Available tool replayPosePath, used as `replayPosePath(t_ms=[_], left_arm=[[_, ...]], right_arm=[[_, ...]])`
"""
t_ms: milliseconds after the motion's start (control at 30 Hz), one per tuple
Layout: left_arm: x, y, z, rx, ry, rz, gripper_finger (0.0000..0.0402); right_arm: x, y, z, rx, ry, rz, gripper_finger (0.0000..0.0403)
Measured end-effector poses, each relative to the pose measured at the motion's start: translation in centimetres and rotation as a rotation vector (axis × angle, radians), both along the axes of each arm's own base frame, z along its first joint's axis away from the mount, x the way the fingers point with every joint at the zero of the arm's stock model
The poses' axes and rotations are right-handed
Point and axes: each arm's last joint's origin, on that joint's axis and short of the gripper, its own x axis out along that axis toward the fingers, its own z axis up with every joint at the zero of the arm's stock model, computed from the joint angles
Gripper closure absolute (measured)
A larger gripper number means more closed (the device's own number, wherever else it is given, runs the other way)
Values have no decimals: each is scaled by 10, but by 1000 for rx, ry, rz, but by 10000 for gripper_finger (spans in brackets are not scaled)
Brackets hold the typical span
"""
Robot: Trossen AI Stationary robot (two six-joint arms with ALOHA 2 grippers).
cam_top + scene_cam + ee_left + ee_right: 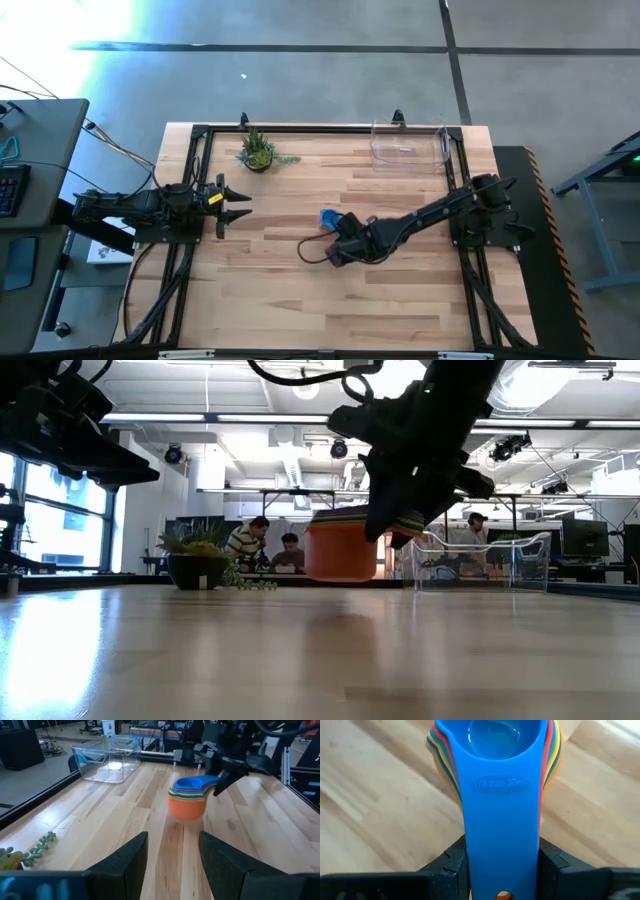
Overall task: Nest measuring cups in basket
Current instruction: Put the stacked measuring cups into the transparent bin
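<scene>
The measuring cups [188,800] are nested into one stack, the blue one [495,750] on top and an orange one [340,552] at the bottom. My right gripper [345,236] is shut on their stacked handles near the middle of the table. The stack hangs just above the wood. The basket [408,148], a clear bin, stands on its base at the far right, apart from the stack. My left gripper [243,203] waits open at the left side, pointing at the stack from a distance. My right gripper pinches the stacked flat handles [502,845] between its two fingers [454,865], one on each long edge. The fingers run along the handles, slanting down from the table's right side. The bowls stick out beyond the fingertips, roughly level and clear of the table.
A small potted plant [258,152] stands at the far left. A black metal frame [200,130] runs around the table's edges. Bare wood lies between the stack and the basket. People sit in the room behind the table [265,545].
</scene>
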Motion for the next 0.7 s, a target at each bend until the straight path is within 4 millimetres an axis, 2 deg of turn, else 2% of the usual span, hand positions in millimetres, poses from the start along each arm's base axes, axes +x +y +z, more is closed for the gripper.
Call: replayPosePath(t_ms=[467,700], left_arm=[[0,0,0,0,0,0,234],[0,0,0,0,0,0,234]], right_arm=[[-10,-32,21,-44,3,-165,275],[-20,-54,35,-69,34,-223,275]])
